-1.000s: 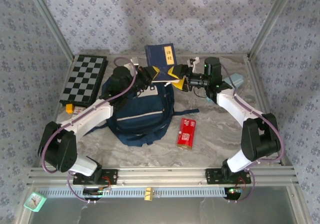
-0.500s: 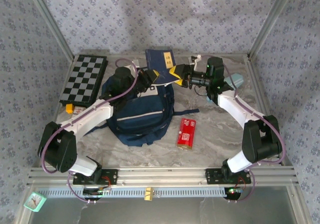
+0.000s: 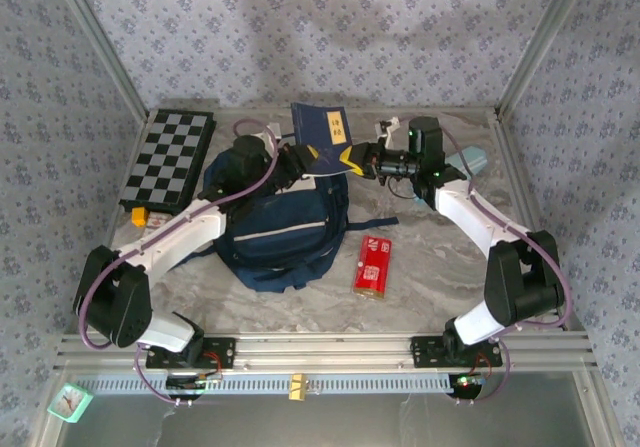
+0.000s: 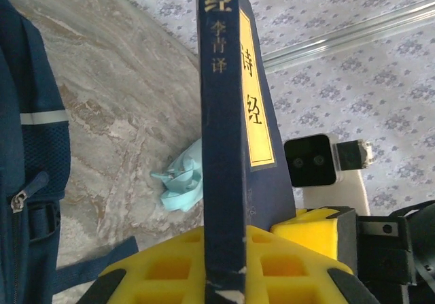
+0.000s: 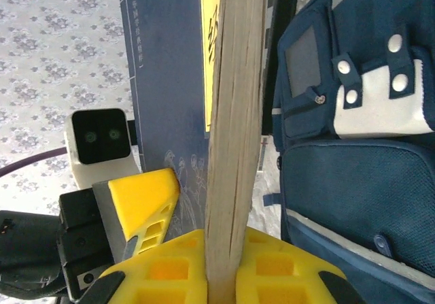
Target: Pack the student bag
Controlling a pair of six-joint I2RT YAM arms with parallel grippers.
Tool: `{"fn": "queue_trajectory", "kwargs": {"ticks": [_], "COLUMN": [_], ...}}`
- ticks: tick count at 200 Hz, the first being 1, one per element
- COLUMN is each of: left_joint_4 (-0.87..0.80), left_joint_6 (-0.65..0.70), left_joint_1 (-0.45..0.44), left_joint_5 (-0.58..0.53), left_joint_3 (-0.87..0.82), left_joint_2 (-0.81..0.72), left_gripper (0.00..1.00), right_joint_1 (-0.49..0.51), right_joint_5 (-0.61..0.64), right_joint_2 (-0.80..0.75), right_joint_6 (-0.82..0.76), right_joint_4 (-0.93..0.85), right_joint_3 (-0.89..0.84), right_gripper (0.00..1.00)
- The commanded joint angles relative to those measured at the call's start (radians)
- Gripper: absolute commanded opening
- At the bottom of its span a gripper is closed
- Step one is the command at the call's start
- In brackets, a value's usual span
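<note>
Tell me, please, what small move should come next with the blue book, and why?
Probably the left gripper should open and release the blue book. It and the right gripper both clamp the book, which is held above the far end of the student bag. One grip seems enough, and a free arm could then open the bag.

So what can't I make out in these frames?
Top view: the student bag's opening, covered by the left arm and the book.
Top view: the pale blue item, partly behind the right arm.
Top view: print on the red packet, too small.
Wrist views: the book's lower end, cut off by the bottom edge.
</note>
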Motion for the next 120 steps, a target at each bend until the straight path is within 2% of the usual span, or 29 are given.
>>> {"fn": "queue_trajectory", "kwargs": {"ticks": [1,23,32,48,87,106,120], "left_joint_4": [-0.074,-0.185,-0.234,-0.339,-0.654,-0.786,-0.831], "left_joint_6": [0.103,0.171,0.192,0.269,0.538,0.633,0.685], "left_joint_1": [-0.013,-0.012,-0.012,-0.019,-0.041,-0.062,-0.076], "left_joint_5": [0.022,-0.005,-0.009,-0.026,-0.154,-0.272,-0.320], "left_joint_3": [0.057,0.045,0.041,0.039,0.016,0.003,-0.015], "left_joint_2": [-0.048,-0.090,-0.105,-0.129,-0.173,-0.181,-0.189], "left_gripper": [0.20,0.39,0.45,0.50,0.59,0.67,0.71], "right_joint_1": [-0.005,-0.022,-0.030,-0.044,-0.057,-0.054,-0.056], "right_joint_5": [0.045,0.078,0.088,0.104,0.164,0.186,0.194], "right_joint_2": [-0.050,-0.077,-0.089,-0.108,-0.178,-0.216,-0.244], "right_joint_6": [-0.116,-0.181,-0.204,-0.241,-0.329,-0.343,-0.337], "right_joint_4": [-0.110,-0.204,-0.238,-0.296,-0.421,-0.455,-0.457], "right_joint_3": [0.052,0.059,0.059,0.052,0.004,-0.041,-0.081], "right_gripper": [0.00,0.00,0.00,0.00,0.00,0.00,0.00]}}
